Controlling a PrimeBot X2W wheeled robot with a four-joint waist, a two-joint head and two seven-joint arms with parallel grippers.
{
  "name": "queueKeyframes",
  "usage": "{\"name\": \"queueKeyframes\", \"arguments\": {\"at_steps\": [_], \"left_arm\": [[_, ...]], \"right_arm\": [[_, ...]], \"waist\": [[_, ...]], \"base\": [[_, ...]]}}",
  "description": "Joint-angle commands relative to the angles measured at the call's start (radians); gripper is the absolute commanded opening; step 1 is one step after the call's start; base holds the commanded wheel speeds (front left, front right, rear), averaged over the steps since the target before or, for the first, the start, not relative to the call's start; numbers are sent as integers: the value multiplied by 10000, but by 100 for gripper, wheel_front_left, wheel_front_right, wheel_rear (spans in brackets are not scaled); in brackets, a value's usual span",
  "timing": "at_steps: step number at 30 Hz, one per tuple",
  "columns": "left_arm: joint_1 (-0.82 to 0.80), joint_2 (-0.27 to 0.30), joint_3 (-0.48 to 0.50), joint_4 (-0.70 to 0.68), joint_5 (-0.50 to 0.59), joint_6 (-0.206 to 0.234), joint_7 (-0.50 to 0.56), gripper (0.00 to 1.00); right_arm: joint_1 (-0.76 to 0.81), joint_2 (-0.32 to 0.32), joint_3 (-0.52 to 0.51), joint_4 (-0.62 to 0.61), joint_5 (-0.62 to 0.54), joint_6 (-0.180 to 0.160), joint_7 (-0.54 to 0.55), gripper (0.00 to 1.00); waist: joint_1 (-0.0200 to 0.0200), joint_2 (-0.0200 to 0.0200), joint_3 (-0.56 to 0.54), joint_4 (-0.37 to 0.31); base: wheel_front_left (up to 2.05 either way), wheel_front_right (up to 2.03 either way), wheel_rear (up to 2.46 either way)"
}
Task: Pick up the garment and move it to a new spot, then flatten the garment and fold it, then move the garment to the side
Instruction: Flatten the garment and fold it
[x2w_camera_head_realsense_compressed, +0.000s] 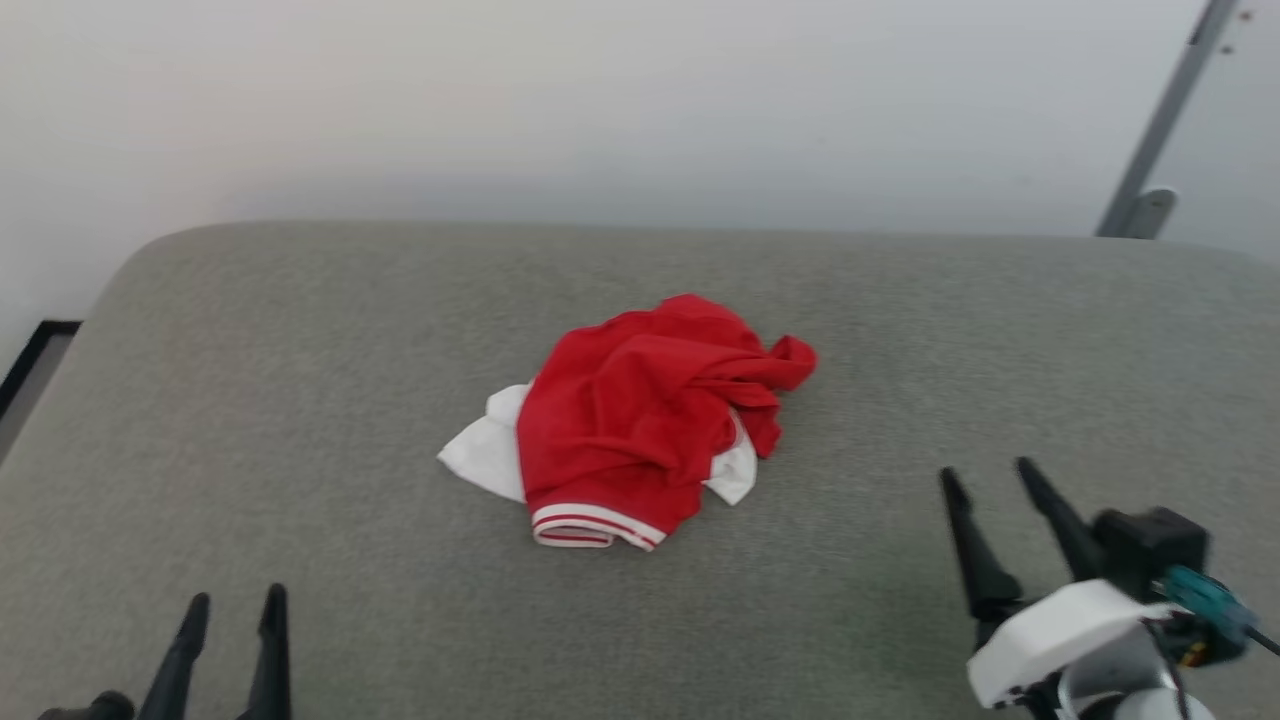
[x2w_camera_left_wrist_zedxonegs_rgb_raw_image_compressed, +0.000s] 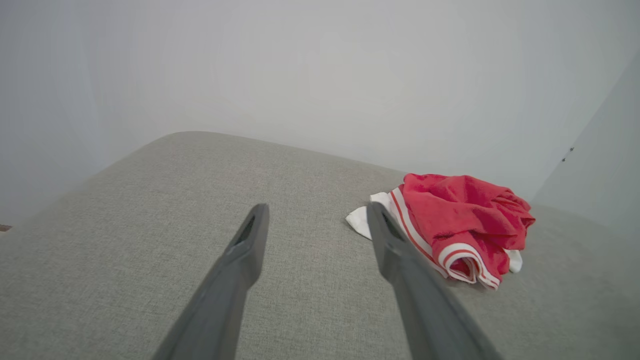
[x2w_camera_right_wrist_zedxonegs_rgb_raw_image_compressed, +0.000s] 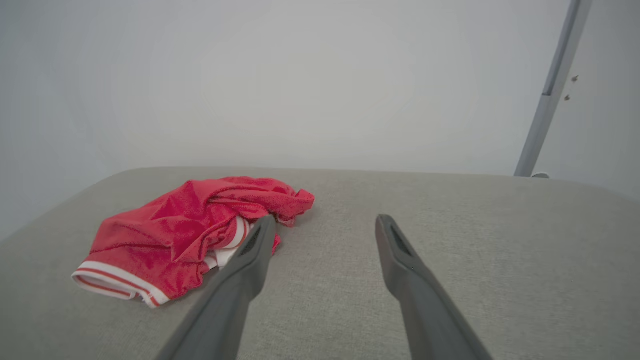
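The garment (x2w_camera_head_realsense_compressed: 635, 420) lies crumpled in a heap in the middle of the grey padded surface (x2w_camera_head_realsense_compressed: 300, 400), red with white parts and a red-and-white striped edge at its near side. In the left wrist view the garment (x2w_camera_left_wrist_zedxonegs_rgb_raw_image_compressed: 455, 225) sits ahead and to the right of my left gripper (x2w_camera_left_wrist_zedxonegs_rgb_raw_image_compressed: 316, 212); in the right wrist view the garment (x2w_camera_right_wrist_zedxonegs_rgb_raw_image_compressed: 190, 230) lies ahead and to the left of my right gripper (x2w_camera_right_wrist_zedxonegs_rgb_raw_image_compressed: 325, 224). My left gripper (x2w_camera_head_realsense_compressed: 233, 600) is open at the lower left, well short of the heap. My right gripper (x2w_camera_head_realsense_compressed: 988, 472) is open at the lower right, apart from the cloth.
A pale wall rises behind the surface. A grey metal post (x2w_camera_head_realsense_compressed: 1160, 130) stands at the far right beyond the surface's back edge. A dark-edged strip of floor (x2w_camera_head_realsense_compressed: 30, 370) shows past the left edge.
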Motion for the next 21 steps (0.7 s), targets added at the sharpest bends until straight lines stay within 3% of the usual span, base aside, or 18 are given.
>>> {"name": "queueKeyframes", "arguments": {"at_steps": [1,9,21], "left_arm": [[-201,58,-85,30,-88,-26,-56,100],[-997,166,-818,187,-259,-29,-55,100],[-1986,-71,-1535,291,-358,-31,-55,100]], "right_arm": [[-172,-90,227,105,89,-3,180,100],[-1408,-920,1579,926,285,-5,1704,100],[-3158,-1959,2748,2204,681,-5,3601,100]], "waist": [[0,0,99,285],[0,0,836,1373],[0,0,1850,2593]], "base": [[0,0,0],[0,0,0],[0,0,0]]}}
